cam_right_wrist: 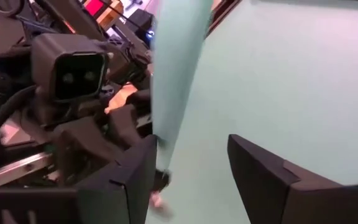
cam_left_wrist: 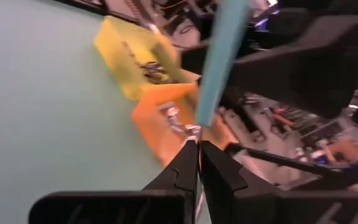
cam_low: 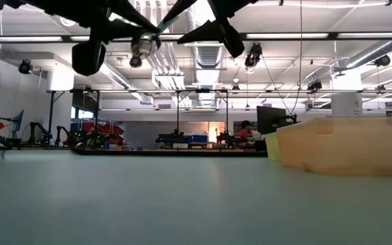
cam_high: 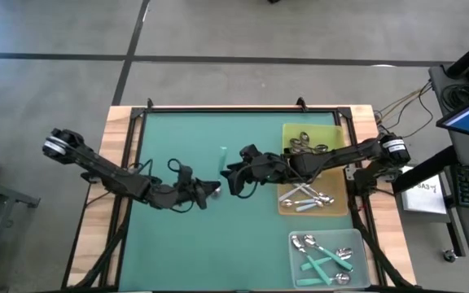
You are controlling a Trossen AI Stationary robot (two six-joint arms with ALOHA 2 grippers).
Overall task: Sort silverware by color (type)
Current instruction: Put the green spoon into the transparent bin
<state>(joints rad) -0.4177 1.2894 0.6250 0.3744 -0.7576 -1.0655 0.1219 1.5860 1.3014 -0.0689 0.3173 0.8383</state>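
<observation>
Over the middle of the green mat, a spoon with a light blue handle is held clear of the table. My left gripper comes from the table's left and is shut on it. My right gripper comes from the table's right and is open. Its fingers stand on either side of the blue handle, which runs close by one finger; I cannot tell whether they touch. Other spoons lie sorted in trays at the right. My left gripper pinches the spoon between its two fingertips at the silver end, just below the blue handle. The fingers come nearly level from the table's left. The spoon is clear of the table, and its handle sticks out beyond the fingertips.
Three trays stand along the right side. The yellow one holds all-metal spoons, the orange one holds light blue ones, and the clear one near the front holds teal-green ones. The mat's left half and near middle are bare.
</observation>
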